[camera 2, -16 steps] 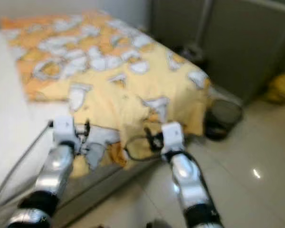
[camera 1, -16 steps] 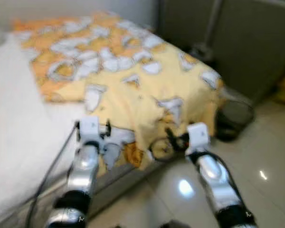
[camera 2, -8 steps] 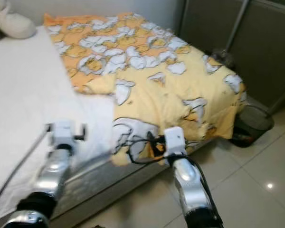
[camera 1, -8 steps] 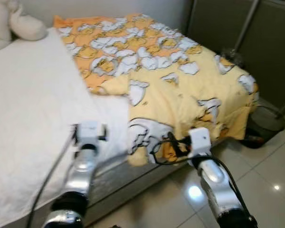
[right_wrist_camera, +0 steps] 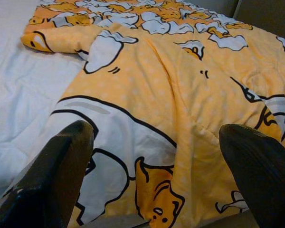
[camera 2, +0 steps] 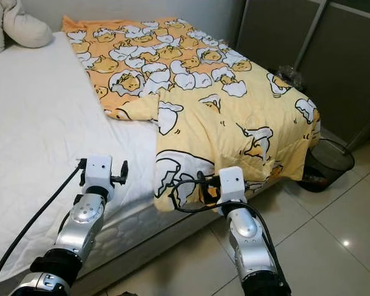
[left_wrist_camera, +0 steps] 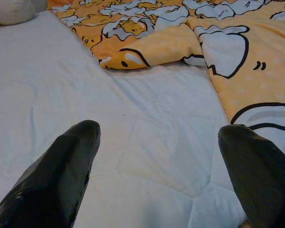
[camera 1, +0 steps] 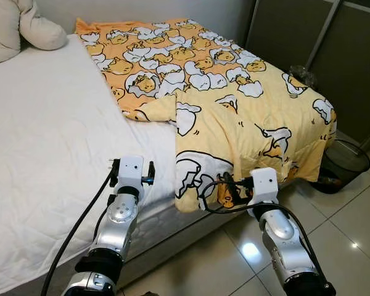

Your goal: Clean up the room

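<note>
A bed [camera 1: 43,154] with a white quilted mattress cover stands before the robot; a yellow and orange quilt [camera 1: 234,105] printed with cartoon egg figures lies over its right half, reaching from the head end down to the foot corner and hanging over the near edge; the quilt's left border is turned back in a small fold near the middle of the bed; no brand, label or legible writing can be made out on the quilt or anywhere else.

The left pincer [left_wrist_camera: 156,175] is held over the bare white cover near the bed's front edge, its two black fingers [left_wrist_camera: 61,171] spread wide apart with nothing between them; the quilt's edge lies just beside its right finger in the left wrist view.

The right pincer [right_wrist_camera: 156,180] is also spread open and holds nothing; it points at the hanging part of the quilt at the bed's near edge, where a large white-and-orange egg figure shows between its fingers.

A beige pillow [camera 1: 24,28] rests at the head of the bed on the left; a black mesh bin [camera 1: 342,163] stands on the glossy tiled floor [camera 1: 351,216] beside the foot corner, in front of dark sliding wardrobe doors [camera 1: 351,55]; black cables run along both silver arms.
</note>
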You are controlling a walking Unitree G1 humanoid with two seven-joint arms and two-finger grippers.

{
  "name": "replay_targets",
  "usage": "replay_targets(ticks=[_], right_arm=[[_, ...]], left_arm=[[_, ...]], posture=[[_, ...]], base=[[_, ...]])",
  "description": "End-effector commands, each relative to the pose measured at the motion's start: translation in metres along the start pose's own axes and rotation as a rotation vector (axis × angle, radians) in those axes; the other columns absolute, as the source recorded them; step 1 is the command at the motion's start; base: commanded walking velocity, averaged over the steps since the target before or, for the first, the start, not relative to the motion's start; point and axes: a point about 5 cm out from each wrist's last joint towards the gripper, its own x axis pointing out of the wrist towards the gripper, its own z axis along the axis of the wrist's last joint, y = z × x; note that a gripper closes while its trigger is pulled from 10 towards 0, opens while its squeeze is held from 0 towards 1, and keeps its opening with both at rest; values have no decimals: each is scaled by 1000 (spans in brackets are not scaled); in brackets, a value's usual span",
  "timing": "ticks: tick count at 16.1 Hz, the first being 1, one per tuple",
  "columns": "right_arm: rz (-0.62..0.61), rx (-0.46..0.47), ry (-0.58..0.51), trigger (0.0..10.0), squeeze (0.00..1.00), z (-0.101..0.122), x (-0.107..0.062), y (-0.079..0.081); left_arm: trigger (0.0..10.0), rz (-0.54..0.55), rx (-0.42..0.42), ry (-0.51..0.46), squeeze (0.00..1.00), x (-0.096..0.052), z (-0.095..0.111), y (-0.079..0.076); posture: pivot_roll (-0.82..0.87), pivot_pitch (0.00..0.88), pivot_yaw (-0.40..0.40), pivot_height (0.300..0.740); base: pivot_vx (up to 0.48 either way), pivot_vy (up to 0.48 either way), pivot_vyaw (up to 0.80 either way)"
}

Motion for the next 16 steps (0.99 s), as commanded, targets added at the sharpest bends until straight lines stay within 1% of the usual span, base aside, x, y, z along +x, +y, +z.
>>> replay_targets(ticks=[1,2,5,9,11,13,15,16], right_arm=[[-20,-7,-4,10000,0,5,2,-4],[-26,-10,-11,10000,0,6,3,-5],[-11,-12,-28,10000,0,8,3,-2],[7,-11,-47,10000,0,10,1,3],[7,-18,-23,10000,0,7,-1,2],[8,-9,-10,10000,0,5,-1,1],[9,-13,-18,10000,0,4,-3,1],[13,-19,-7,10000,0,3,-3,1]], left_arm=[[10000,-19,12,-37,0,2,9,-3],[10000,-21,10,-37,0,2,9,-3],[10000,-97,-11,-80,0,0,14,-11],[10000,-112,-23,-72,0,1,15,-16],[10000,-122,-34,-77,0,1,15,-17],[10000,-108,-24,-84,0,2,16,-16],[10000,-34,16,-22,0,5,9,-9],[10000,-14,26,0,0,5,5,-6]], posture=[[-16,0,20,740],[-16,0,21,740],[-16,0,22,740],[-21,0,27,740],[-25,0,27,740],[-26,0,27,740],[-27,0,25,740],[-28,0,24,740]], base=[[0,0,0],[0,0,0],[0,0,0],[388,-274,0],[422,0,0],[457,0,-716],[0,0,-606],[0,0,0]])
